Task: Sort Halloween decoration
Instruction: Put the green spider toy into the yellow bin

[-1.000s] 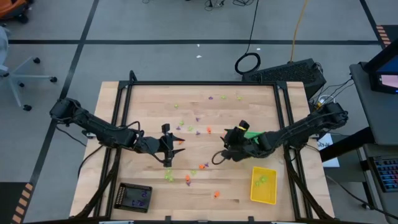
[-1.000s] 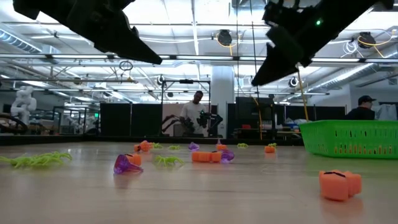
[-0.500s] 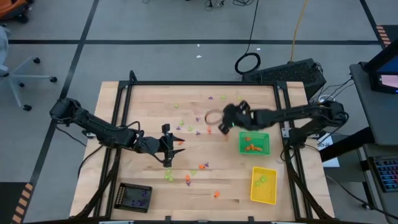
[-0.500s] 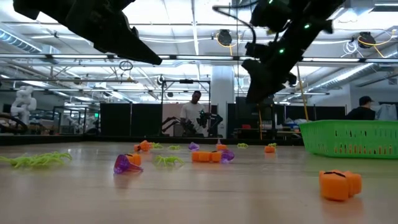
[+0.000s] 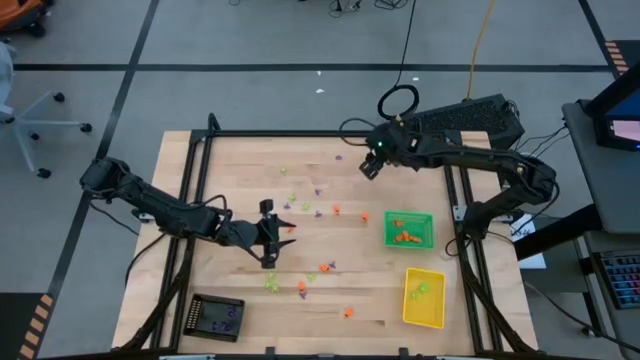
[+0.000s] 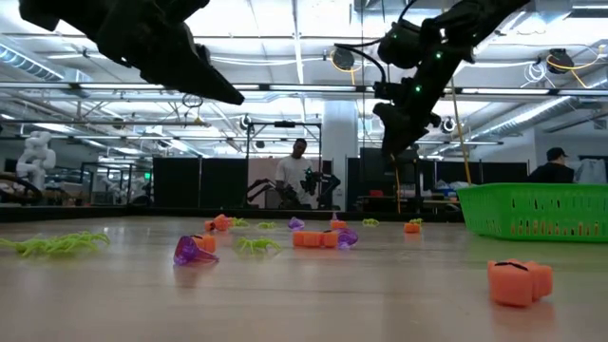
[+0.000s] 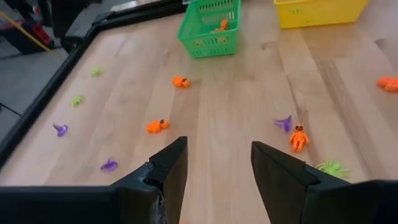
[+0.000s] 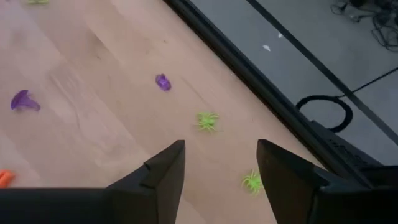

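Observation:
The Halloween decoration is scattered over the wooden table as small orange, purple and lime green trinkets. My right gripper point(image 5: 368, 168) hangs open over the table's far edge. Beneath it lie two green spiders point(image 8: 206, 121) point(image 8: 252, 181) and a purple piece point(image 8: 163, 81). My left gripper point(image 5: 280, 236) hovers open at the table's middle left with nothing between its fingers. Ahead of it lie orange figures point(image 7: 157, 126) point(image 7: 298, 137) and a purple piece point(image 7: 285, 122). Both grippers stay above the tabletop in the low view, the right one point(image 6: 394, 142) farther off.
A green tray point(image 5: 408, 228) with orange pieces stands right of the middle. A yellow tray point(image 5: 423, 297) with green pieces sits at the near right, and a black tray point(image 5: 218, 317) at the near left. A black frame point(image 5: 330, 133) rims the table's far edge. A person stands far behind.
My right gripper has swung from left of the green tray toward the table's far edge, rising a little and turning as it went. The tray, which the arm covered before, now shows in full. My left arm has kept still.

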`<act>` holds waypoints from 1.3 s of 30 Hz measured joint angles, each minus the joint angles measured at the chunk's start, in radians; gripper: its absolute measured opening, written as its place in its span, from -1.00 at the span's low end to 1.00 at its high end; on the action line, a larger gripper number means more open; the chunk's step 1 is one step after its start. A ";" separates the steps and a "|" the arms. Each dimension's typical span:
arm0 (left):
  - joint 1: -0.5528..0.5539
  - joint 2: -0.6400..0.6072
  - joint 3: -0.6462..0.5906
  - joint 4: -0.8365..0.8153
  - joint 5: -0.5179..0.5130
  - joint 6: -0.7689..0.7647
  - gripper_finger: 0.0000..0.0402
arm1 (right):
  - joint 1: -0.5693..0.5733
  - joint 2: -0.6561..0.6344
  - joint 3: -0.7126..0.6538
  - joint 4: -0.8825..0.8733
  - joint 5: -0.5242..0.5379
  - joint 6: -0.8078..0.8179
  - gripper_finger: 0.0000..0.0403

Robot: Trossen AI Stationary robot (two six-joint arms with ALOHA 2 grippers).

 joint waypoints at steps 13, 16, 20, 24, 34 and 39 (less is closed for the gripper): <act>0.063 0.000 0.000 -0.002 -0.004 0.102 -0.10 | -0.129 0.123 0.000 0.007 -0.002 0.006 0.21; 0.073 0.000 0.000 -0.009 -0.004 0.100 -0.10 | -0.138 0.153 0.000 0.007 -0.001 -0.016 0.25; 0.072 0.000 0.000 -0.011 -0.004 0.099 -0.10 | -0.160 0.197 0.000 -0.013 0.000 -0.024 0.26; 0.071 0.000 0.000 -0.011 0.002 0.100 -0.10 | -0.185 0.229 0.000 -0.048 0.001 0.033 0.26; 0.093 0.000 0.000 -0.009 0.002 0.108 -0.10 | -0.203 0.237 0.000 -0.106 -0.003 0.043 0.26; 0.093 0.000 0.000 -0.009 0.002 0.106 -0.10 | -0.203 0.257 0.000 -0.111 -0.058 0.045 0.26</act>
